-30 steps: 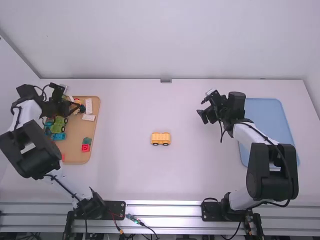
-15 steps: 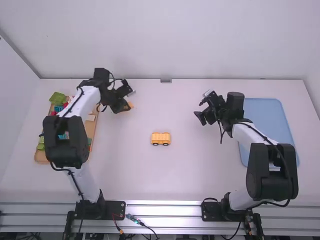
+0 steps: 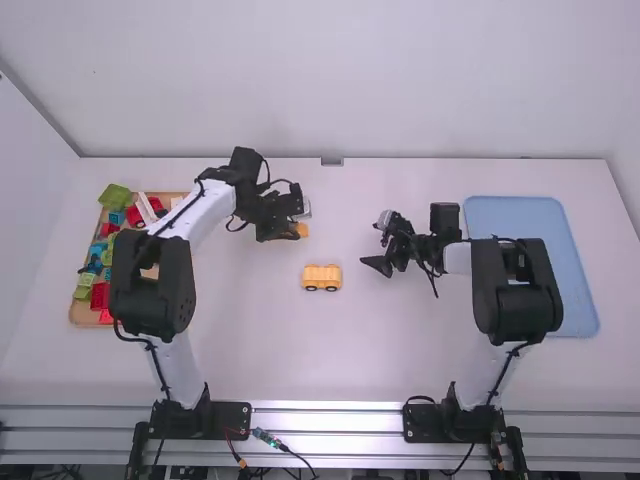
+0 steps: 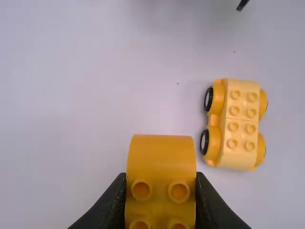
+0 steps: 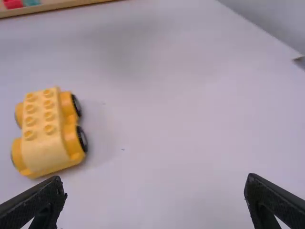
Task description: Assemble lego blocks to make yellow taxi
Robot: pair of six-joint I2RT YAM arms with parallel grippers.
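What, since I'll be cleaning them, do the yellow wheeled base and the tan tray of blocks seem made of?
The wheeled base looks like hard, satin plastic, judging by its crisp molded studs. The tan tray looks like matte wood, from its colour, though plastic is possible.
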